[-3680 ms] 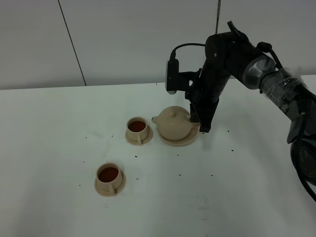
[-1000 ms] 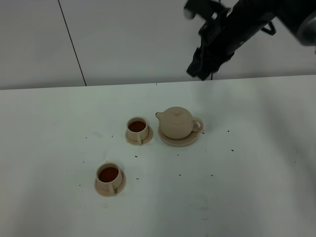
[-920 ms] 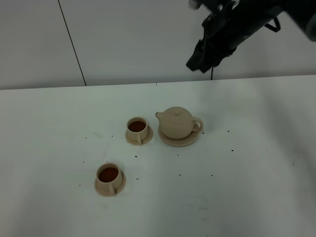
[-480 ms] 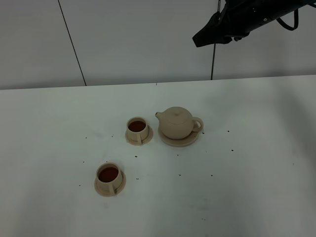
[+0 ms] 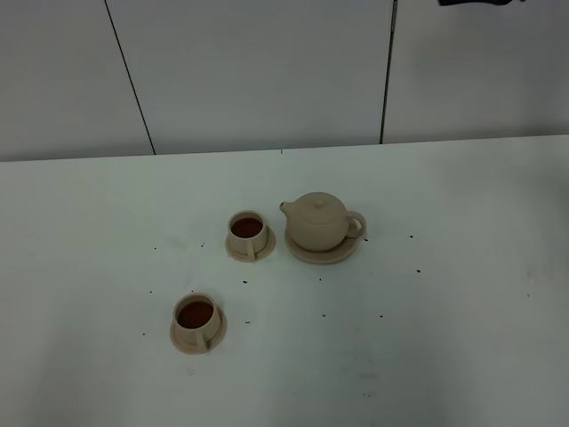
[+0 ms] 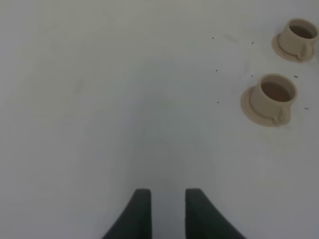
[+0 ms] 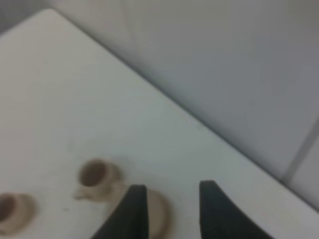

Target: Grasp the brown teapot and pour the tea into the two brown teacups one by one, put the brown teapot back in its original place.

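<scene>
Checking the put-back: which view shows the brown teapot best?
Exterior high. The brown teapot is whole and sharp there, upright on its large saucer, spout toward the nearer teacup. The right wrist view is blurred, with only a tan patch between the fingers that may be it. The left wrist view shows just the two cups.

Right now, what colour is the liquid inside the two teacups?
Dark reddish-brown, in both teacups; the exterior high view shows it best.

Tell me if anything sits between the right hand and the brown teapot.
Nothing visible does. The right hand hangs empty high above the table, and the brown teapot sits on its saucer with open air above it.
</scene>
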Controlling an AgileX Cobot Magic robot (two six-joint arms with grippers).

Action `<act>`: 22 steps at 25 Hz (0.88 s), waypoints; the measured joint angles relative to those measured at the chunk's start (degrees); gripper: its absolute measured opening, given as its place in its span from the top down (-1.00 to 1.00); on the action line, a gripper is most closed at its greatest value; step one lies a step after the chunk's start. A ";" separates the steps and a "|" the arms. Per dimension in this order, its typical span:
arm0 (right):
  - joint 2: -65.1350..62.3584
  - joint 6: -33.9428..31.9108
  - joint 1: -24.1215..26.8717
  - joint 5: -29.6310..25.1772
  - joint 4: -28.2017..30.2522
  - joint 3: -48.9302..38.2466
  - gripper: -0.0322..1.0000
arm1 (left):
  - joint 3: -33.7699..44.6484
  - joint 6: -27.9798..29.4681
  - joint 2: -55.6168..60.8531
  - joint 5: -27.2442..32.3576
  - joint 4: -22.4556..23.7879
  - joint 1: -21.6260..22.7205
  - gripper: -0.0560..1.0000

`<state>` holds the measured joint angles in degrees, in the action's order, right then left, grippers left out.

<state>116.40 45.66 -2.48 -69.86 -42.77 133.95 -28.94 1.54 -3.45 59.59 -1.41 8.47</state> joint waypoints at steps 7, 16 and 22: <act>-9.17 2.00 7.20 0.11 0.84 -9.40 0.46 | 0.00 0.00 0.00 0.00 0.00 0.00 0.44; -22.43 20.42 18.44 -0.05 -18.55 -35.67 0.86 | 0.00 0.00 0.00 0.00 0.00 0.00 0.44; -30.54 24.12 19.56 -0.05 -19.56 -43.30 0.95 | 0.00 0.00 0.00 0.00 0.00 0.00 0.44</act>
<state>85.86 69.78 17.08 -69.91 -62.33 90.65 -28.94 1.54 -3.45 59.59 -1.41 8.47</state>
